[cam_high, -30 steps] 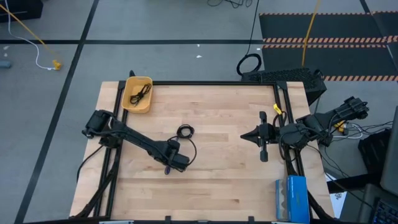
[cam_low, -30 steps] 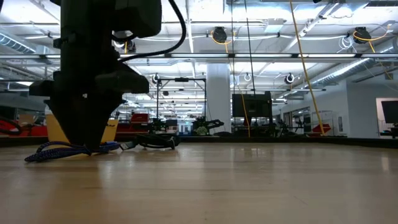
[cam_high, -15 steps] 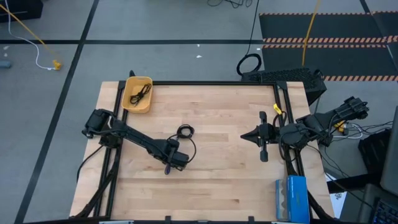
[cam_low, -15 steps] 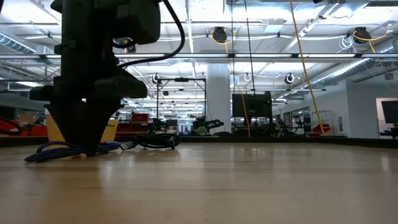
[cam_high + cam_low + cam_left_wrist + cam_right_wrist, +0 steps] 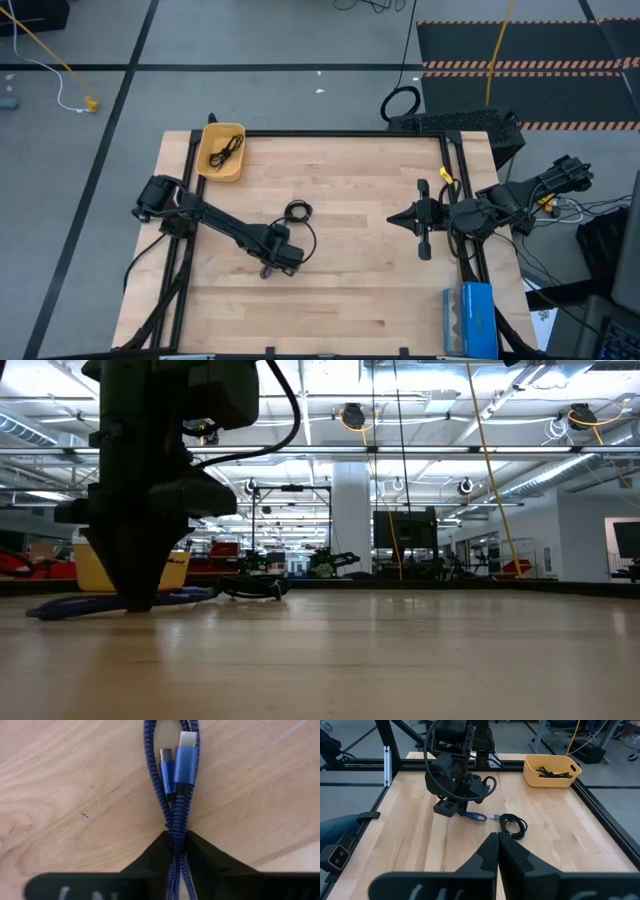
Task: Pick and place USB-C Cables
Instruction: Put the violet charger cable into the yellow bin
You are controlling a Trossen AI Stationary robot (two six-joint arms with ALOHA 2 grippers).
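Overhead, left claw (image 5: 268, 270) sits low on the wooden surface (image 5: 350, 300) over the blue cable (image 5: 266, 271); the coiled black cable (image 5: 297, 211) lies just beyond it, and a bundled black cable (image 5: 226, 151) already rests in the yellow bin (image 5: 206, 163), well apart. One seems placed, two remain. Low view: the braided blue cable lies flat under the claw. Left wrist view: fingers (image 5: 150, 857) pinch its doubled, woven strands, metal plugs ahead. Right claw (image 5: 397, 220) waits closed, far off.

Blue braided cable (image 5: 176, 815) folded double on the table, plugs side by side; coiled black cable (image 5: 297, 211) nearby; third black cable (image 5: 226, 151) lies bundled in the yellow bin (image 5: 207, 167).
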